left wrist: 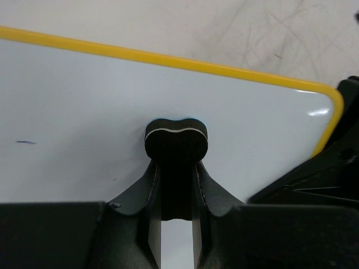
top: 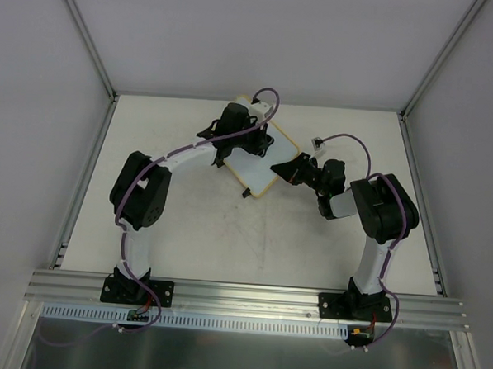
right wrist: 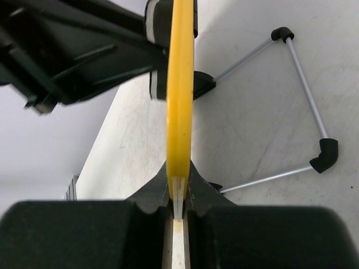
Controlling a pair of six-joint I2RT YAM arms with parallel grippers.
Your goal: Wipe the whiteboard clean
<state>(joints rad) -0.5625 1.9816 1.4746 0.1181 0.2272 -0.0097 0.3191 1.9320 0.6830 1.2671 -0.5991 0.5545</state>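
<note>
The left gripper [left wrist: 176,166] is clamped shut on a small black block [left wrist: 176,139] set against the face of the flat, white, yellow-framed rectangular whiteboard [left wrist: 84,106]. The right gripper [right wrist: 178,193] is closed on that frame's right-hand rim. The whiteboard sits askew near the middle of the far edge of the pale table [top: 186,231]. We judge it light, stiff and slick-faced, so we hold it by the rim, since it may slide under wiping pressure.
</note>
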